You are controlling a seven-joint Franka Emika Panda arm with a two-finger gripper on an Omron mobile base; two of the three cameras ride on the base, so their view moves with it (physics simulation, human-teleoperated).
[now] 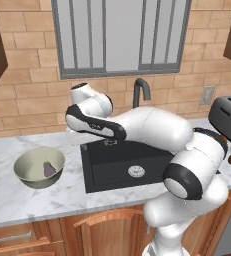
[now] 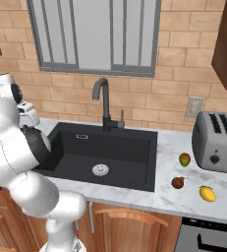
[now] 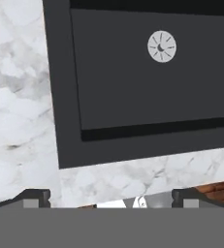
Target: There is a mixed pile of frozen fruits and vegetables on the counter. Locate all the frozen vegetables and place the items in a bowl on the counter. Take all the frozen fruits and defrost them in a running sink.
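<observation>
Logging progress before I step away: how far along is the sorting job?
Done: the purple-grey pear-shaped vegetable lies in the pale grey-green bowl. In hand: nothing; the gripper is open over the black sink's edge. Left: the yellow-orange piece, red-brown ball and red-yellow-green oval beside the toaster.

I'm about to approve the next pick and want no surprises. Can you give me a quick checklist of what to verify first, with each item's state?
1. Purple vegetable in bowl: ok.
2. Yellow-orange fruit in sink: not ok, on counter by toaster.
3. Red-brown fruit and red-yellow-green fruit in sink: not ok, on counter.
4. Tap running: not ok, no water visible.
5. Gripper open and empty: ok.
</observation>
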